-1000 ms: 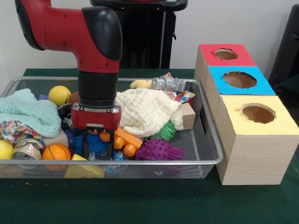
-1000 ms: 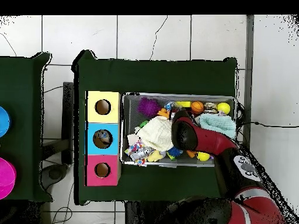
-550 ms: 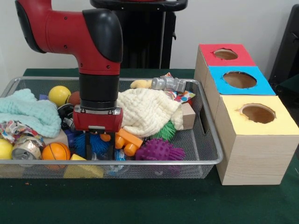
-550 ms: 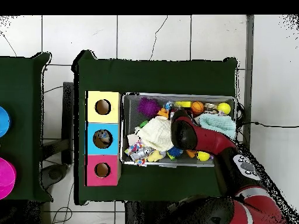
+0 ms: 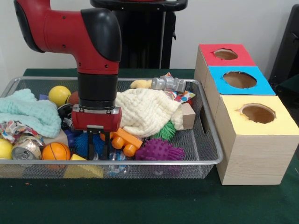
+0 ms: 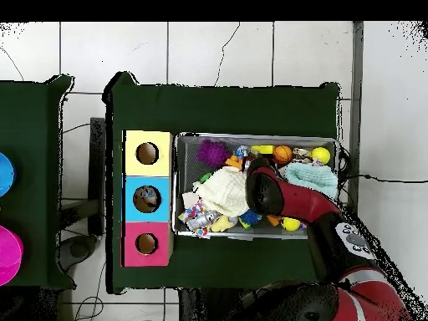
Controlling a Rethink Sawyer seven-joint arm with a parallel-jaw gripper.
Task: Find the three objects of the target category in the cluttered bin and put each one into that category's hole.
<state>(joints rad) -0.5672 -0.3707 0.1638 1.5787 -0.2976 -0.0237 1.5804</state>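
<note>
Gripper (image 5: 99, 150) low in the wire bin (image 5: 211, 140), fingers (image 5: 90, 148) partly open in front of a blue spiky ball (image 5: 84, 142). Bin's packed: orange ball (image 5: 55, 151) & crushed can (image 5: 25, 148) at the front rim w/ a yellow block (image 5: 83, 170), purple spiky ball (image 5: 159, 150) beside an orange toy (image 5: 124, 140), cream cloth (image 5: 146, 111) mid-bin, teal cloth (image 5: 28, 112) at one end. On the counter (image 5: 140, 200), touching the bin: yellow box (image 5: 254, 140), blue box (image 5: 238, 80), red box (image 5: 224, 54), each w/ a hole on top.
</note>
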